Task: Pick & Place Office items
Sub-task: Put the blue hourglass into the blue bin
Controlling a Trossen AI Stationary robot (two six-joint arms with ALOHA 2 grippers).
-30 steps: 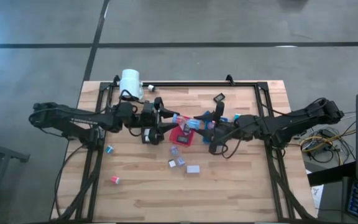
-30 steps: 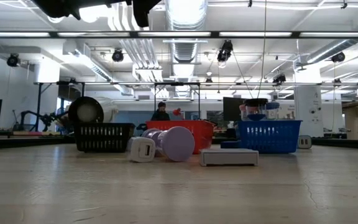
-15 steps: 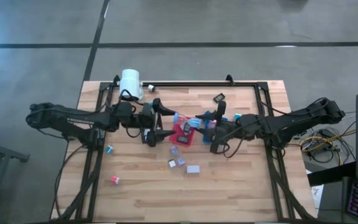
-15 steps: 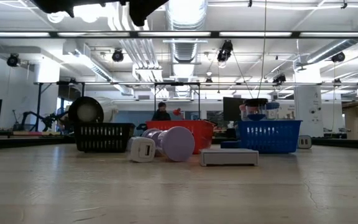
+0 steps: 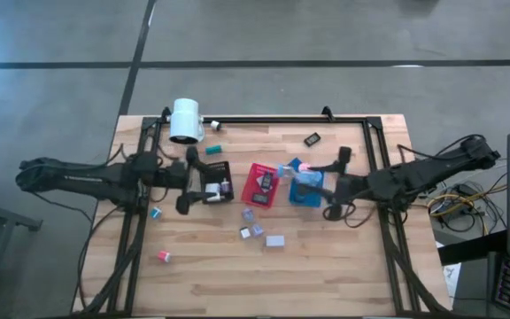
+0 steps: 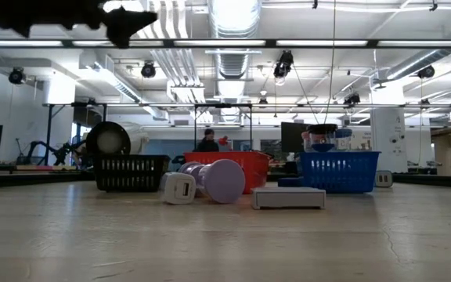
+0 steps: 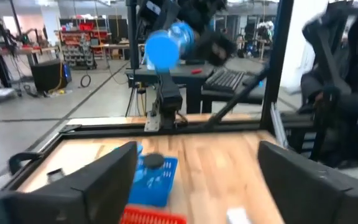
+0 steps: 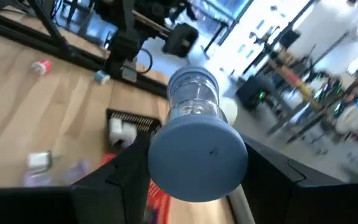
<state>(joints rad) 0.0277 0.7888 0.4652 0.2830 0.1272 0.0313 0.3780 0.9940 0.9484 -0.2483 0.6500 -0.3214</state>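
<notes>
My right gripper (image 5: pixel 319 182) is over the blue tray (image 5: pixel 312 197) and is shut on a clear cylinder with a round blue cap (image 8: pixel 197 152). The left wrist view shows the same piece (image 7: pixel 163 46) high above the table. My left gripper (image 5: pixel 199 180) is open and empty at the left side of the black tray (image 5: pixel 217 168), which holds a white block (image 5: pixel 212 189). The red tray (image 5: pixel 261 184) holds a dark piece. Lavender and grey blocks (image 5: pixel 275 240) lie loose toward the near edge. A teal cap (image 5: pixel 156 213) and a pink cap (image 5: pixel 162 256) lie near the left edge. My right gripper pinches the capped cylinder between its two fingers (image 8: pixel 120 171), which sit on opposite sides of the blue cap end (image 8: pixel 166 158). The cap faces the wrist and the clear body (image 8: pixel 193 102) points out along the fingers. The piece is lifted clear of the table.
The big white cylinder (image 5: pixel 186 120) stands at the far left corner, with a small black bit (image 5: pixel 312 138) and a teal bit (image 5: pixel 213 149) near the far edge. Dark frame rails border the table. A person (image 7: pixel 353 93) sits beyond the table's right edge.
My left gripper has drawn back from between the black and red trays toward the table's left edge. My right gripper has moved from beside the red tray toward the right edge and now stands over the blue tray, carrying the blue-capped piece with it.
</notes>
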